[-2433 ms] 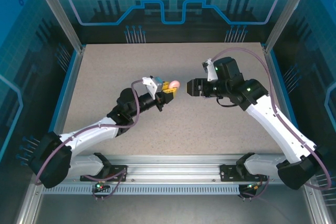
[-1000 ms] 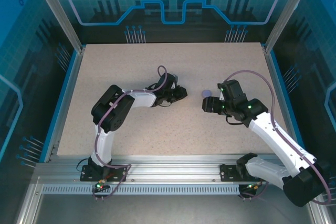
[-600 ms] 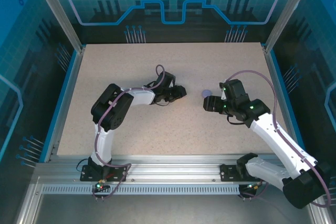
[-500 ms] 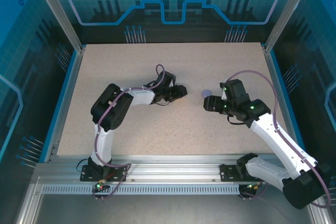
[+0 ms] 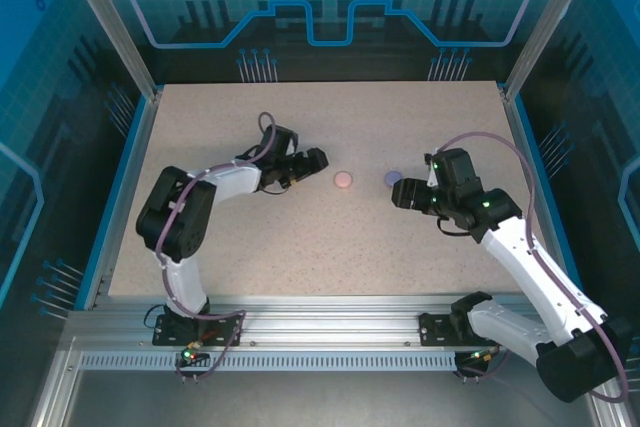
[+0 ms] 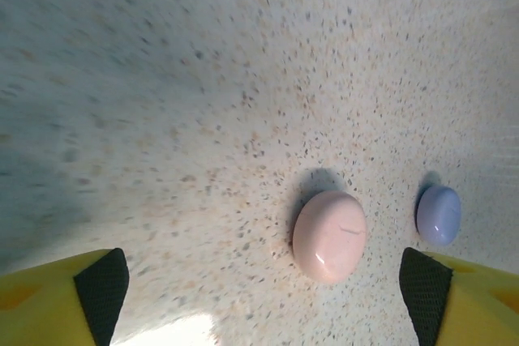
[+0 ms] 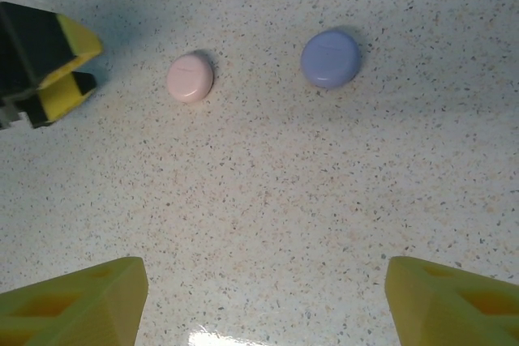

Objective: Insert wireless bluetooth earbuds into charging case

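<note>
At table (image 5: 300,267) centre, off edges: pink case (image 5: 343,179), lavender case (image 5: 393,178) apart; left hand (image 5: 318,158), right hand (image 5: 397,195) open, empty.

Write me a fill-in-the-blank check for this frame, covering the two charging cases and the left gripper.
1. The pink case lies on the table with its lid ____.
2. In the top view, the lavender case lies to the ____ of the pink case.
3. The left gripper has its jaws ____ and holds nothing.
Missing words: closed; right; open.
</note>
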You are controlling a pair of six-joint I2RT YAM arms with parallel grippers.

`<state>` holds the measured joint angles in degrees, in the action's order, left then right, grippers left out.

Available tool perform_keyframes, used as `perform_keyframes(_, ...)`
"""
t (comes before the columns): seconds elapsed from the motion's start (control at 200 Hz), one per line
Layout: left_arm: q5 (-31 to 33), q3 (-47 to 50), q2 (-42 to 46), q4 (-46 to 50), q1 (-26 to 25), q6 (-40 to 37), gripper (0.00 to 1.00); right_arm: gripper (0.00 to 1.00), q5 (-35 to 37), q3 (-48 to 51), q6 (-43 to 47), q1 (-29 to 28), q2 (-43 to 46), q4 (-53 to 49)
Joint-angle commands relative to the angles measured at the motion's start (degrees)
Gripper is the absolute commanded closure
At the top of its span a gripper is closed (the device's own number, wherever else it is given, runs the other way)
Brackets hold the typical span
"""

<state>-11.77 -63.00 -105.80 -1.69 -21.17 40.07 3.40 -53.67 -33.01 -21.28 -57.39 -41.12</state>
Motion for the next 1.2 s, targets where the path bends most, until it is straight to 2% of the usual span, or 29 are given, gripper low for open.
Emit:
perform_keyframes(0.0,1.65,1.46,7.36,4.51,1.73,-4.94,0.02,0.2,-0.5,-2.39,1.96,1.51,0.74,-1.26)
perform_keyframes(0.05,2.31,1.74,10.14,5.89,2.29,-6.83,0.01,0.15,-0.35,-3.06,2.78,2.22,0.61,-1.25)
perform_keyframes(0.095,3.01,1.62,12.56,7.29,2.56,-8.77,0.01,0.08,0.36,-3.83,3.4,2.62,0.37,-1.2)
perform_keyframes(0.11,3.33,1.53,13.42,7.78,2.55,-9.48,0.01,0.02,0.83,-4.09,3.62,2.76,0.28,-1.28)
perform_keyframes(0.13,3.64,1.35,14.48,8.53,2.54,-10.41,0.01,0.0,1.47,-4.52,3.93,2.89,0.24,-1.27)
perform_keyframes(0.25,6.73,0.85,20.32,11.33,2.54,-15.55,0.01,0.0,5.02,-7.67,6.55,4.01,-1.24,-1.24)
perform_keyframes(0.345,11.12,3.32,25.83,9.6,2.54,-19.18,0.01,0.0,9.18,-9.29,7.9,5.34,-2.84,-0.23)
perform_keyframes(0.56,19.95,13.83,36.97,-0.74,2.54,-27.72,0.01,0.0,23.7,-4.5,10.83,8.62,-5.97,11.25)
perform_keyframes(0.685,25.26,23.58,41.98,-12.28,2.54,-33.73,0.01,0.0,29.53,0.54,15.57,10.49,-7.38,20.93)
perform_keyframes(0.8,29.57,32.97,44.86,-26.44,2.58,-40.99,0.01,0.0,30.03,5.1,16.58,12.62,-9.05,28.05)
perform_keyframes(0.84,31.54,34.24,44.98,-27.41,3.05,-41.45,0.01,0.0,30.54,6.97,17.52,12.93,-9.77,31.26)
perform_keyframes(1.02,32.68,37.87,42.87,-31.34,5.89,-45.01,0.01,0.0,31.25,14.84,22.84,13.08,-13.6,45.44)
perform_keyframes(1.196,33.67,43.64,40.98,-36.33,8.1,-45.8,0.01,0.0,32.18,17.94,23.15,13.08,-17.05,51.53)
